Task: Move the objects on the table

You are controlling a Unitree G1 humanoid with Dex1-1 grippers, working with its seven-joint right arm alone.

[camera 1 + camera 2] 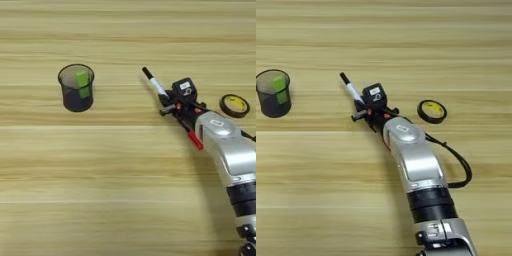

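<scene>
Where the broad light wooden table [115,180] with its pale lengthwise grain stripes fills the frame, a dark mesh cup [76,88] stands upright in the upper left, and a green stick [83,83] leans inside it, tilted against the wall. Right of centre, a white marker with a black cap [154,82] is seen slantwise against the wood, cap toward the upper left, its lower end running in under the black two-fingered gripper [169,105] of the right arm. The fingers sit at that end of the marker, but whether they are clenched on it or released cannot be told. A red end of a thin black-and-red pen [195,140] shows just below the wrist, beside the silver forearm [416,165], which enters from the bottom right. Further right, near the gripper yet apart from it, lies flat a black tape ring with a yellow core [234,105].
</scene>
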